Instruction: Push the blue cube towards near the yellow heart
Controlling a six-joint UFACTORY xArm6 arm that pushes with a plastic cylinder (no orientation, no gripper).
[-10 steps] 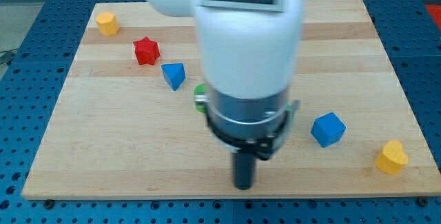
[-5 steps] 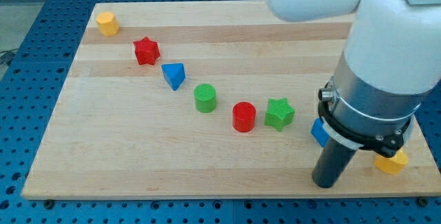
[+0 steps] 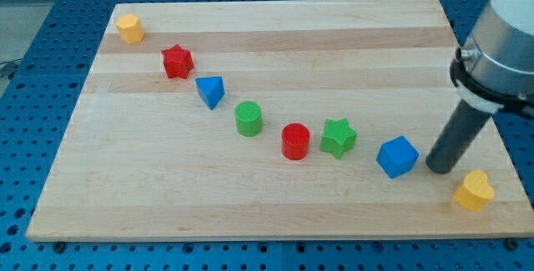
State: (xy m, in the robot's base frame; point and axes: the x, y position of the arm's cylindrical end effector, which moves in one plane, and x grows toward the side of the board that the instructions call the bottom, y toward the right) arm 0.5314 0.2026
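Note:
The blue cube (image 3: pixel 397 156) sits at the lower right of the wooden board (image 3: pixel 275 62). The yellow heart (image 3: pixel 474 190) lies near the board's bottom right corner, to the right of and below the cube. My tip (image 3: pixel 440 169) rests on the board between them, just right of the blue cube and up-left of the yellow heart, with a small gap to each.
A diagonal row runs from upper left to lower right: yellow hexagon block (image 3: pixel 129 28), red star (image 3: pixel 177 61), blue triangle (image 3: pixel 211 91), green cylinder (image 3: pixel 249 118), red cylinder (image 3: pixel 294 141), green star (image 3: pixel 338 137). The arm's body fills the upper right corner.
My tip swept from the bottom centre to the right, passing below the blue cube, and now stands on the cube's right side. No block has moved.

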